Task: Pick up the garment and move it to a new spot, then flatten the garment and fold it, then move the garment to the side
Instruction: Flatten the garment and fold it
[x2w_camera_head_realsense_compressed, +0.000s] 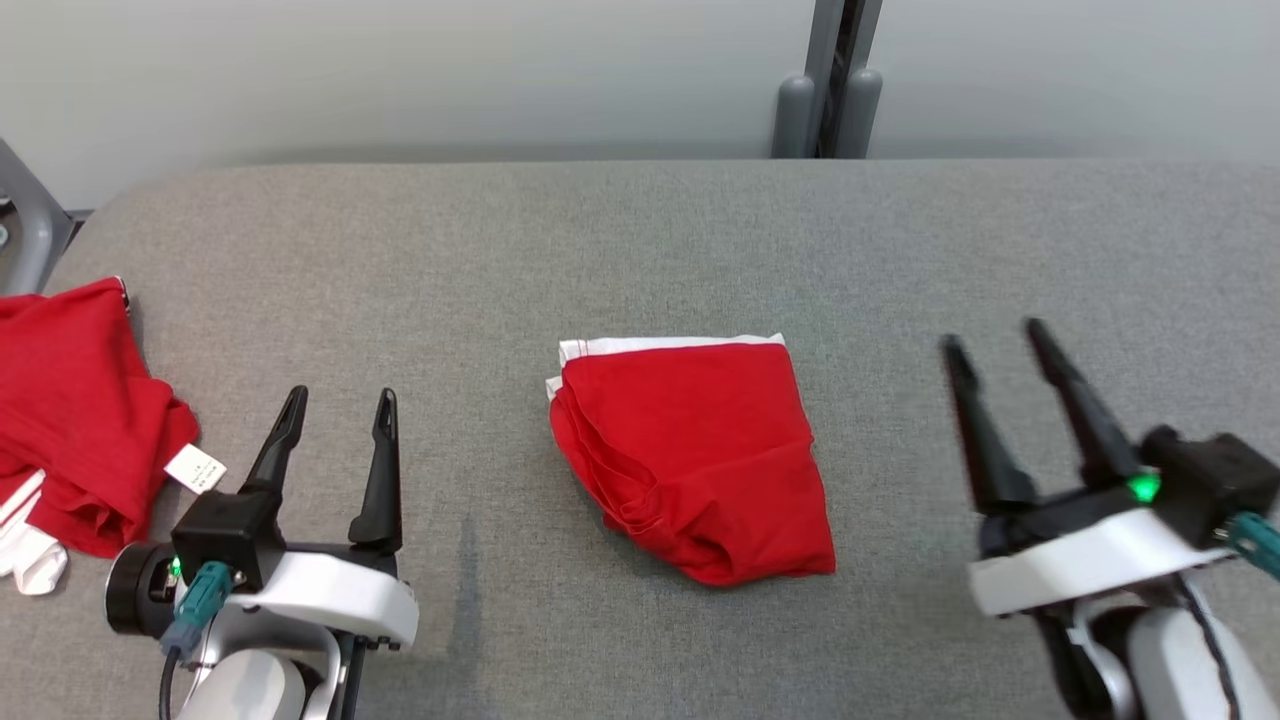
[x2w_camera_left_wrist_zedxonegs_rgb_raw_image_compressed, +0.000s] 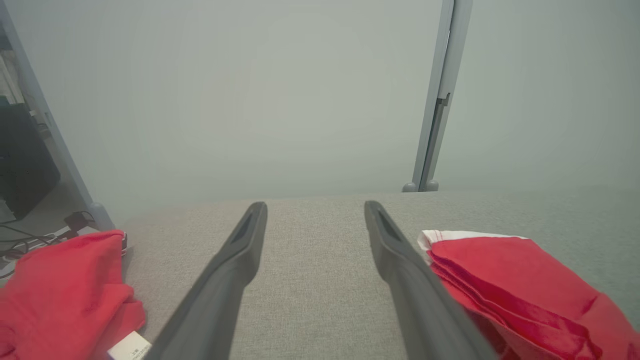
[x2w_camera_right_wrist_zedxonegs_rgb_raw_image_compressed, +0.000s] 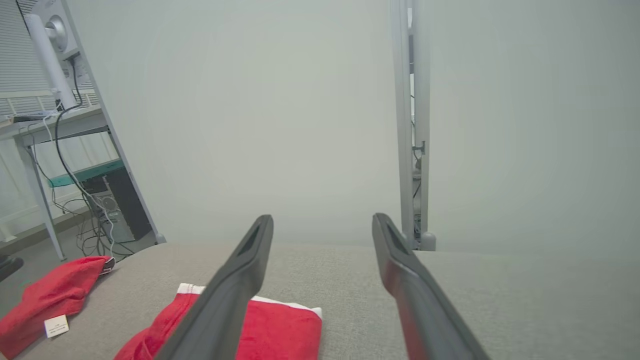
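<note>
A red garment (x2w_camera_head_realsense_compressed: 695, 455) with a white band along its far edge lies folded into a compact rectangle at the middle of the grey table (x2w_camera_head_realsense_compressed: 640, 230). My left gripper (x2w_camera_head_realsense_compressed: 338, 402) hovers open at the lower left, well clear of the fold. On the other side, my right gripper (x2w_camera_head_realsense_compressed: 993, 334) is open too, raised to the right of the garment. In the left wrist view the garment (x2w_camera_left_wrist_zedxonegs_rgb_raw_image_compressed: 520, 285) lies right of my fingers (x2w_camera_left_wrist_zedxonegs_rgb_raw_image_compressed: 240, 260). The right wrist view has the garment (x2w_camera_right_wrist_zedxonegs_rgb_raw_image_compressed: 280, 330) at lower left, partly behind a finger (x2w_camera_right_wrist_zedxonegs_rgb_raw_image_compressed: 235, 290).
A second red garment (x2w_camera_head_realsense_compressed: 75, 410) with a white tag is bunched at the table's left edge, also in the left wrist view (x2w_camera_left_wrist_zedxonegs_rgb_raw_image_compressed: 65, 295) and the right wrist view (x2w_camera_right_wrist_zedxonegs_rgb_raw_image_compressed: 50, 300). A grey post (x2w_camera_head_realsense_compressed: 830, 80) stands behind the table's far edge against a pale wall.
</note>
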